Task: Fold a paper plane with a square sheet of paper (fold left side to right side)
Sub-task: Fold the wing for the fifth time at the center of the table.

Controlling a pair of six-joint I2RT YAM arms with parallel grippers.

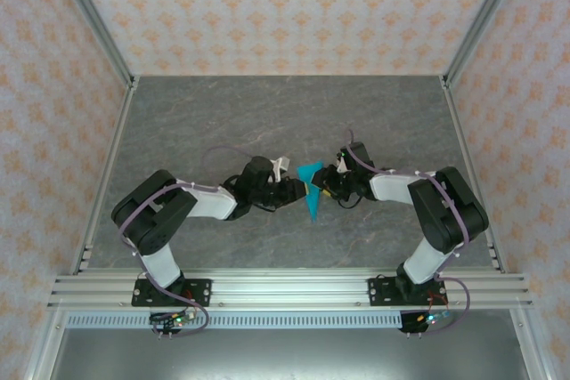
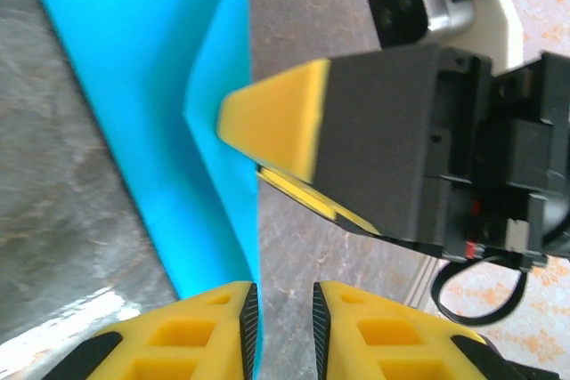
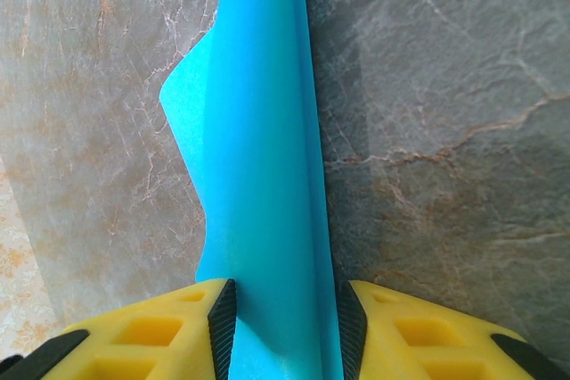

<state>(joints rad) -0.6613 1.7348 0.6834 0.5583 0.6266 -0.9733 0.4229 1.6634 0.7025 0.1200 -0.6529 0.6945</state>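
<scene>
Paper plane between right fingers, left fingers alongside, grey table below

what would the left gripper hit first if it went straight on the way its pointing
Probably the yellow finger of the right gripper, straight ahead of the left gripper. The edge of the paper plane runs beside one of its pads and may brush first; depth is unclear.
</scene>
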